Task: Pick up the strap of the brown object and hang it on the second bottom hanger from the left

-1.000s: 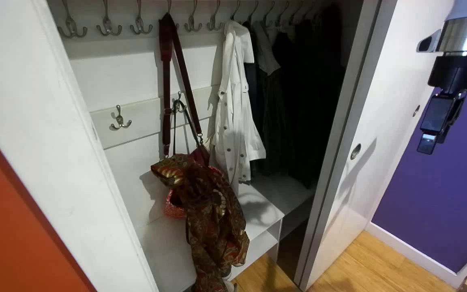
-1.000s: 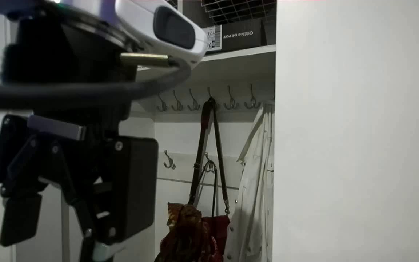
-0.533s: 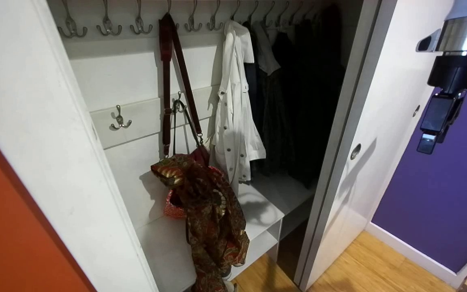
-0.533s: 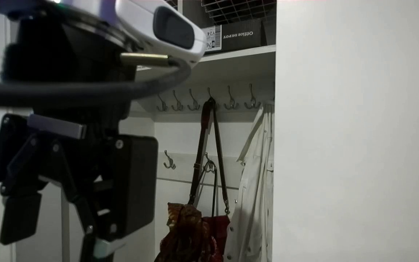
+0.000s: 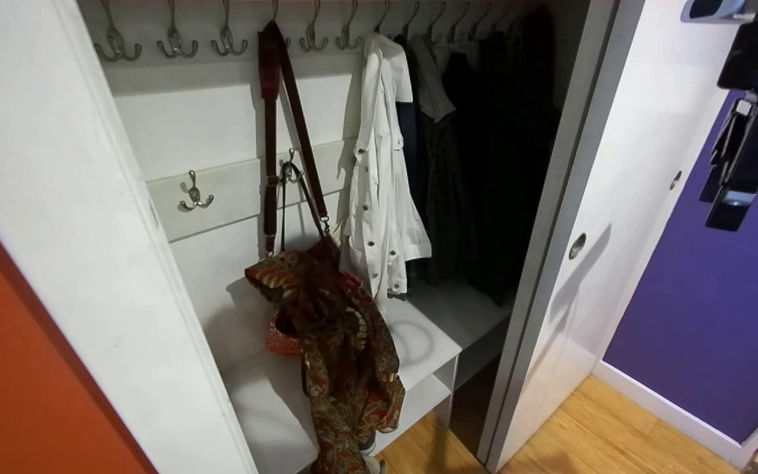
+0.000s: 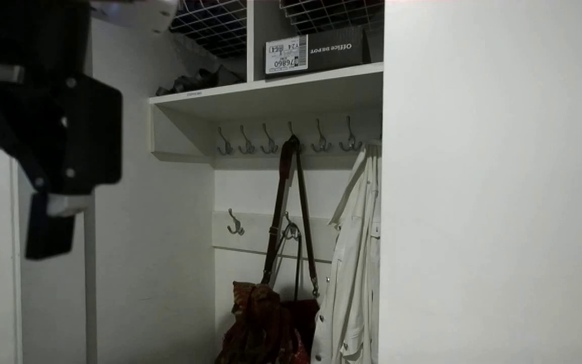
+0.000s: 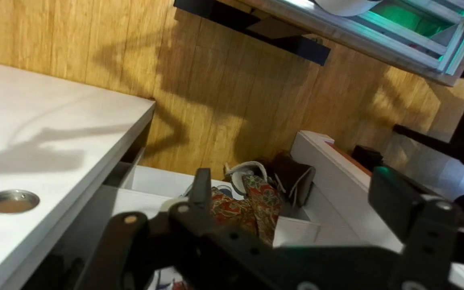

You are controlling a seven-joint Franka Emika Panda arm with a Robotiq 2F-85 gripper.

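Strap not yet on its hook, by my judgement: only the thin dark loop lies over the 2nd lower hanger from the left, as both exterior views show, with the 1st lower hook farther left. Which prong bears it is too small to tell.

The brown bag hangs slumped beneath, in front of the bench — I cannot tell whether any of it rests there. Where the loop's lower ends meet the bag is hidden. A long reddish-brown strap runs from near the bag's top up to the 4th upper hook in view, which is the one the task asks me to move.

As for the claw, it is spread wide, jaws well apart and holding nothing; in an exterior view it hangs before the purple wall, well away from strap and hooks. So picking up and hanging are both still to do. What is left, I'd say, is the whole task: grasping the strap and hanging it on the 2nd lower hanger — and perhaps a check that it sits deep enough not to slip off.
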